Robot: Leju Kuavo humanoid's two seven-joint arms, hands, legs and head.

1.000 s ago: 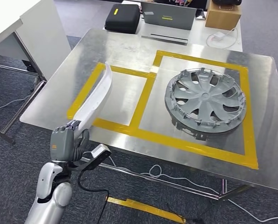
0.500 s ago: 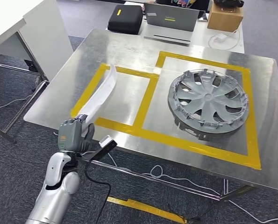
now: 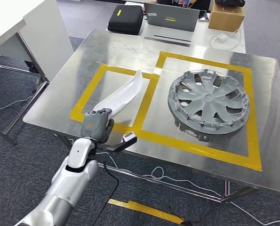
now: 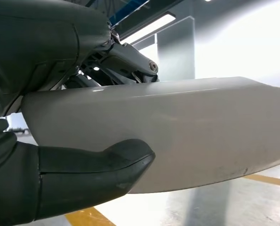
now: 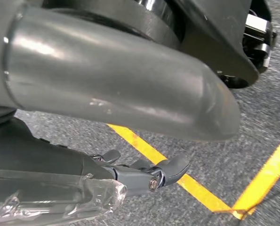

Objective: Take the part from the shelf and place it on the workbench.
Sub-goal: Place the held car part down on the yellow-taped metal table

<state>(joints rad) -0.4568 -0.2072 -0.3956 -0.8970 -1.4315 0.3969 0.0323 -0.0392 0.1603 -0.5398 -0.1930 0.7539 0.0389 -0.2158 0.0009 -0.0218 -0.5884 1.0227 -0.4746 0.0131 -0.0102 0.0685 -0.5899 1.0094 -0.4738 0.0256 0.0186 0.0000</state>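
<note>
My left hand (image 3: 95, 125) grips the near end of a long, curved white part (image 3: 122, 96) at the front edge of the steel workbench (image 3: 124, 52). The part slants over the left yellow-taped square (image 3: 92, 84), its far tip near the tape strip between the two squares. Whether it touches the tabletop I cannot tell. In the left wrist view the part (image 4: 188, 127) is clamped between the thick thumb (image 4: 95, 174) and the fingers on its other face. My right hand (image 5: 149, 176) hangs over the carpet, fingers stretched out and holding nothing.
A grey wheel cover (image 3: 208, 101) lies in the right taped square. Behind the bench are a black case (image 3: 125, 19), a laptop (image 3: 170, 21) and a cardboard box (image 3: 225, 16). A white table (image 3: 21, 33) stands at the left. Cables run across the floor beneath the bench.
My left arm has moved right and forward. The white part has swung from pointing up along the square's left side to slanting lower across the square toward the middle tape.
</note>
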